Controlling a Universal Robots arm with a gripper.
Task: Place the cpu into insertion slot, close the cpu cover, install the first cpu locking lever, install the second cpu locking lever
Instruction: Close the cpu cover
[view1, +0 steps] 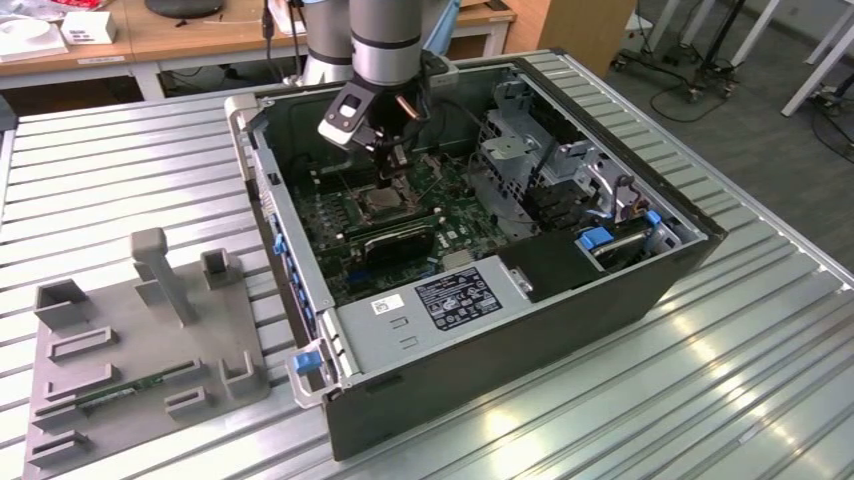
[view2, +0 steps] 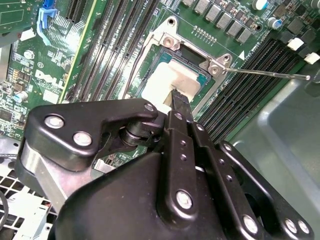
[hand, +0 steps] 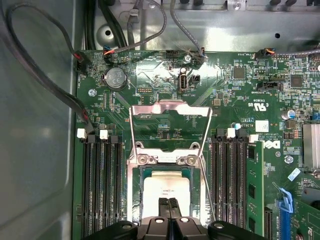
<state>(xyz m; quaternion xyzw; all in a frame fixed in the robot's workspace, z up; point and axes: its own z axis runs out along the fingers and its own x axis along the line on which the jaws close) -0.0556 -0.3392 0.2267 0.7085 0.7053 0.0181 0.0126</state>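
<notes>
The gripper (hand: 168, 201) has its two fingers pressed together, with nothing between them. The tips point down at the cpu (hand: 167, 186) and look like they touch it or are just above it.

The cpu is the pale square. It lies flat inside the insertion slot (hand: 132, 187), so that part of the job looks done.

In the exterior view, the slot is at about 6 o'clock from the gripper, very close under it, deep in the computer case (view1: 534, 330).

The cpu cover (hand: 170, 105) is not shut. It is flipped open. It hangs on its hinge at the side of the slot far from the gripper, so the cpu sits between the fingers and the cover. The cover's long sides run straight away from the gripper.

A thin wire locking lever (view2: 265, 73) sticks out from one corner of the slot. It is loose and not hooked down.
</notes>
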